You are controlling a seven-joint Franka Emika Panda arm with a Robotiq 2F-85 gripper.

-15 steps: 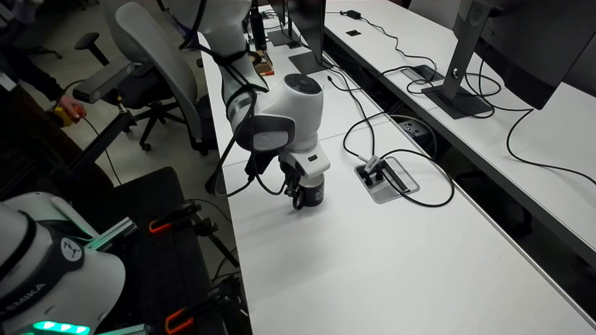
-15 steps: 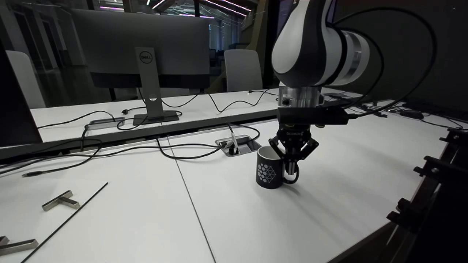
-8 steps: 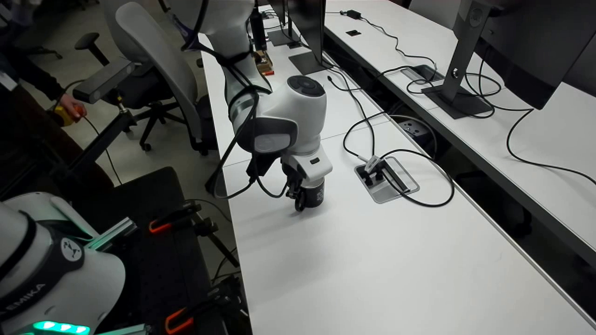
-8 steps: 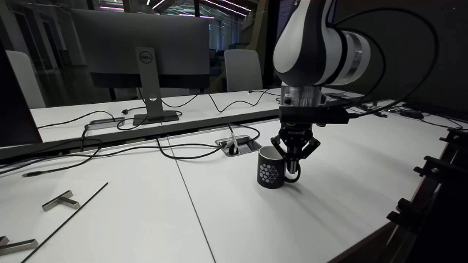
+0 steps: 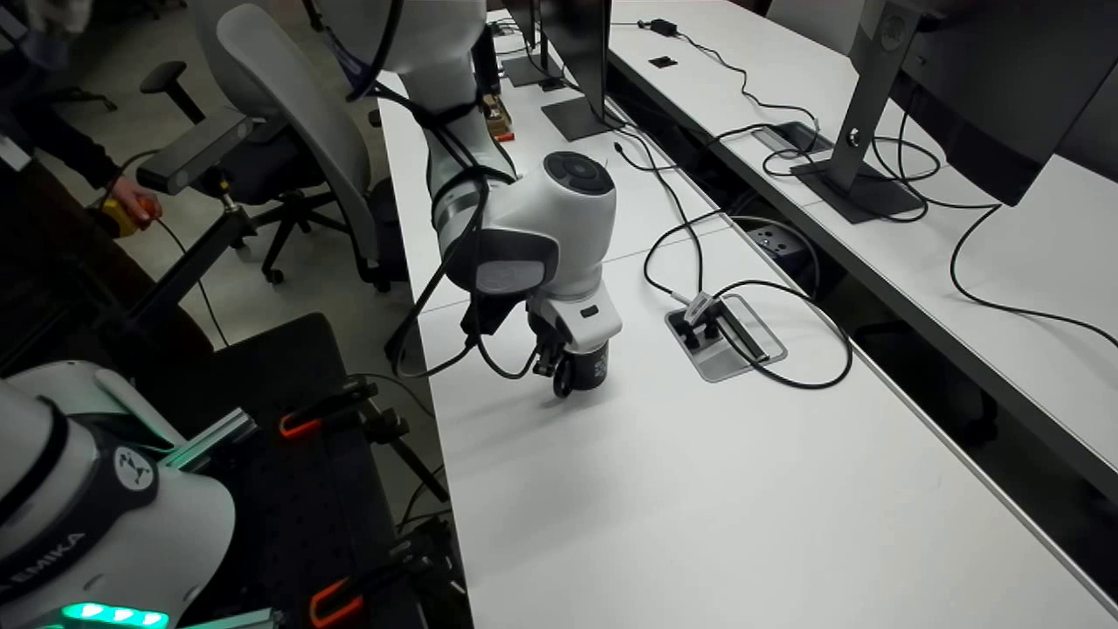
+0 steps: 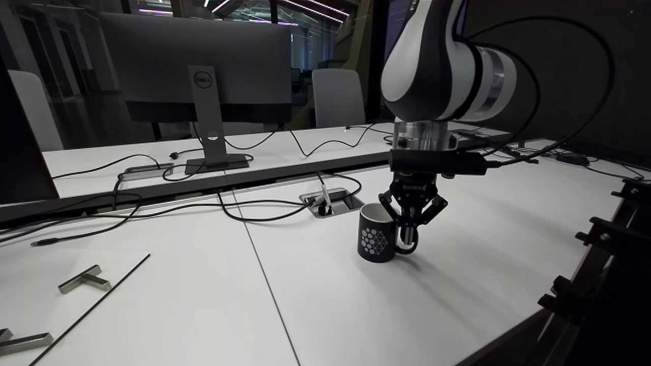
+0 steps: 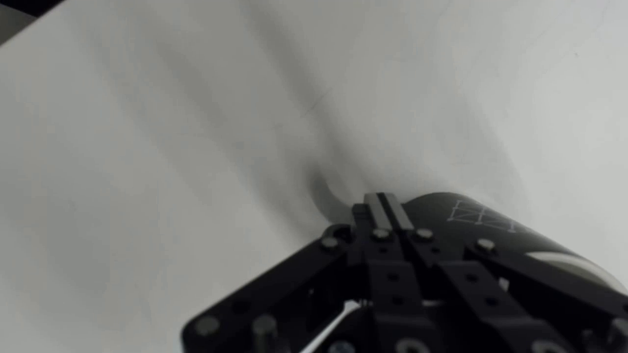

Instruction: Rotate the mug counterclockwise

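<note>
Pincer [image 7: 388,208] together, nothing seen in its bite; the dark mug [image 6: 375,236] stands upright on the table [image 6: 330,310] just beside it, handle [image 6: 407,251] by the pincer's tips, though whether the two touch cannot be told. Probably the counterclockwise push is in hand, and the next move calls for a low sideways sweep against the handle, gentle enough not to tip the mug. ROBOTIQ reads upside down on the pincer's body; beyond it a monitor [image 6: 198,58] says DELL; well apart, a white robot base [image 5: 166,533] shows EMIKA.
</note>
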